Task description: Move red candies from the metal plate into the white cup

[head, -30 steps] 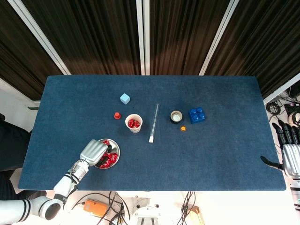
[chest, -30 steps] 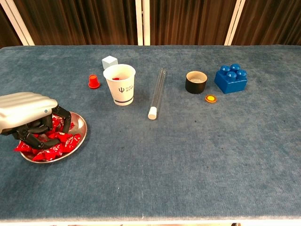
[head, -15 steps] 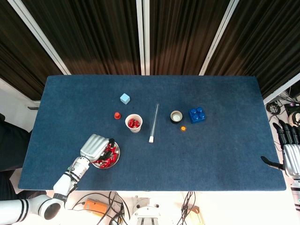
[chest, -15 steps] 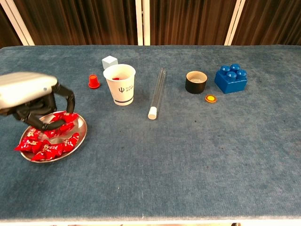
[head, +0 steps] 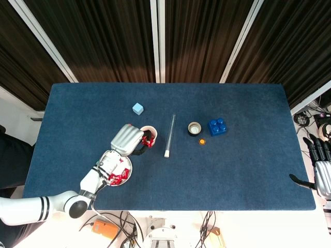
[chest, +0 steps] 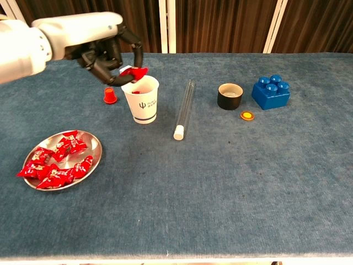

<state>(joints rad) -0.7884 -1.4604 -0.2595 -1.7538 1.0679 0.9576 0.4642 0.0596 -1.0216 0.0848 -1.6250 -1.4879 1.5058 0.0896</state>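
Got my left hand up over the white cup, fingers pinched on one red candy right above the rim so it should drop straight in. Metal plate with the rest sits below-left of them. Right hand idles off the bench, fingers apart.

A clear glass tube is laid mid-table; a black round cup, orange disc and blue toy brick are seen at its 3 o'clock.
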